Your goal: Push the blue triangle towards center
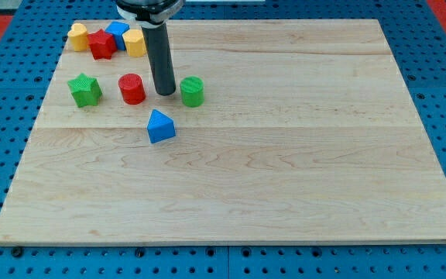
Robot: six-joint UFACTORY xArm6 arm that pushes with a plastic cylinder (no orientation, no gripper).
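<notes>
The blue triangle (160, 126) lies on the wooden board (285, 155), left of the board's middle. My tip (165, 93) rests on the board just above the triangle in the view, a short gap apart from it. The tip stands between a red cylinder (132, 88) on its left and a green cylinder (192, 91) on its right, close to both.
A green star-shaped block (85, 90) sits left of the red cylinder. At the board's top left is a cluster: a yellow block (78, 36), a red star-shaped block (102, 44), a blue block (118, 32) and a yellow block (135, 43).
</notes>
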